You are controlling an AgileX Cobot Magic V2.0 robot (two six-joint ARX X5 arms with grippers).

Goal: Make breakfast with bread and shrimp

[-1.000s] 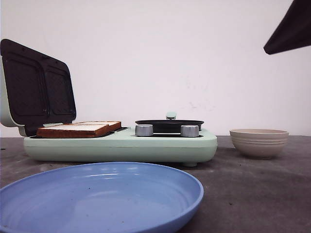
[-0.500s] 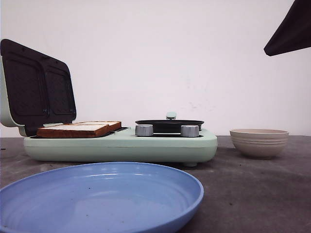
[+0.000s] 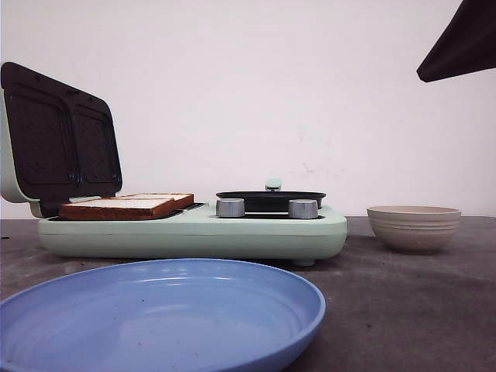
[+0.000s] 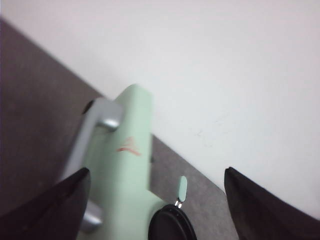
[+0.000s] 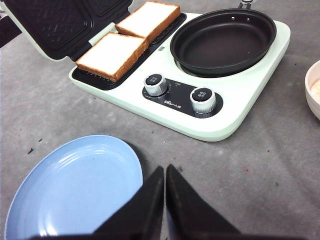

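1. Front view: a mint green breakfast maker (image 3: 194, 232) sits on the gray table (image 3: 403, 310). Its lid (image 3: 58, 139) stands open at the left end. Two slices of bread (image 3: 128, 205) lie flat, side by side, on the dark grill under the lid. A black pan (image 3: 270, 199) sits on the right half of the maker, behind two silver knobs (image 3: 230, 207). A blue plate (image 3: 155, 318) lies close to the camera. A beige bowl (image 3: 413, 227) stands to the right of the maker, apart from it. A dark shape in the top right corner is part of the right arm (image 3: 463, 43).

2. Left wrist view: the left gripper (image 4: 160, 210) has its two dark fingers (image 4: 50, 210) far apart, with nothing between them. It is up behind the open lid, near the lid's silver handle (image 4: 92, 135) and the white wall (image 4: 225, 65). A bit of the pan shows too.

3. Right wrist view: the right gripper (image 5: 165, 187) has its fingers pressed together and holds nothing. It hangs over the table beside the blue plate, in front of the knobs. The two bread slices lie on the grill, touching at one edge. The pan has nothing in it.
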